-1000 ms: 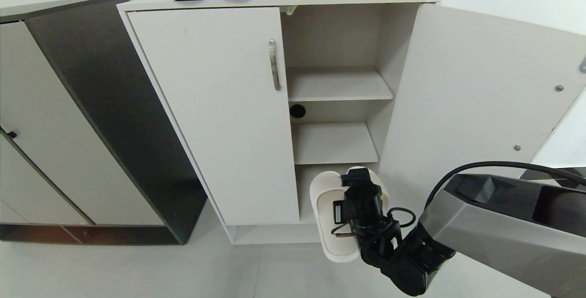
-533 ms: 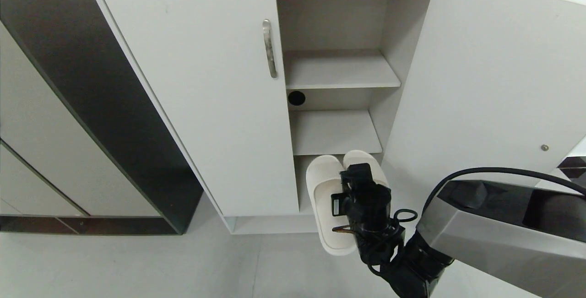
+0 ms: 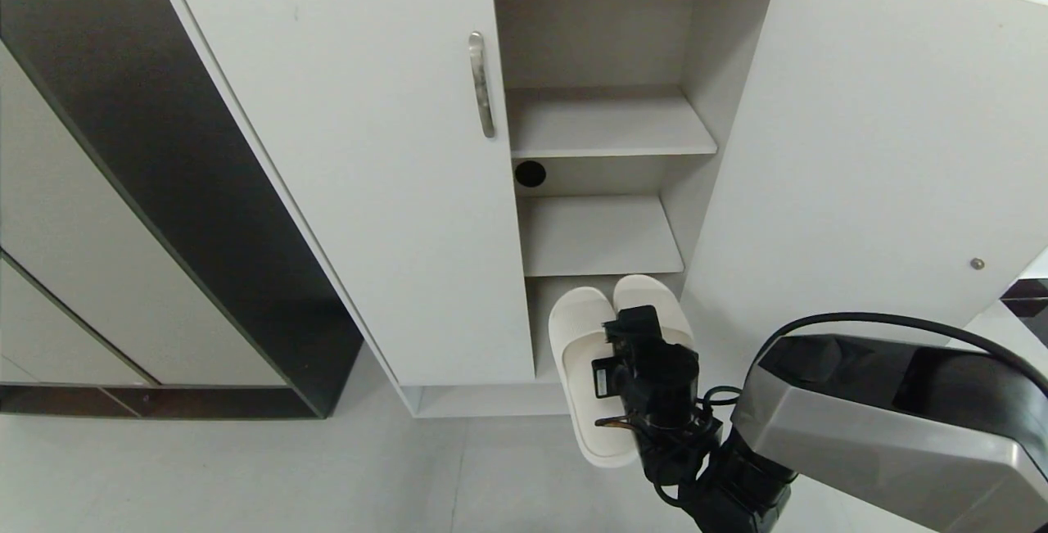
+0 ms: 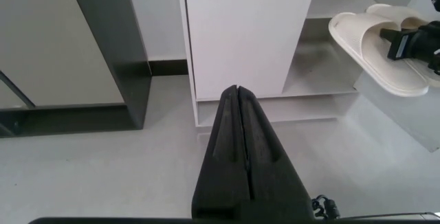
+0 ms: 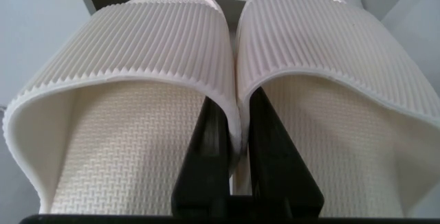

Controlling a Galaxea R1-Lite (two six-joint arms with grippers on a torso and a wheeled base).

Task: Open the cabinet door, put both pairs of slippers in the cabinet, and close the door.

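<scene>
Since a second ago my head camera has tipped down, sliding the cabinet [image 3: 606, 25] up in the picture, and both toes of the white slippers [image 3: 583, 353] now show ahead of my right gripper [image 3: 632, 327], where one showed before. From the head, the open door [image 3: 860, 148] stands swung out to my right and the closed door [image 3: 368, 173] with its handle [image 3: 481, 84] is on my left. The pair hangs in the air, toes at the mouth of the bottom compartment [image 3: 542, 336], heels out over the floor [image 3: 246, 476].

My left wrist camera shows my left gripper [image 4: 237, 99] pressed together on nothing, above the floor [image 4: 103, 162] in front of the closed door [image 4: 247, 25], with the white slippers [image 4: 371, 42] off toward the opening.

My right wrist camera shows my right gripper [image 5: 238, 138] pinching the two inner side walls of the white slippers [image 5: 137, 66] together, one of its fingers [image 5: 206, 165] inside each slipper.
</scene>
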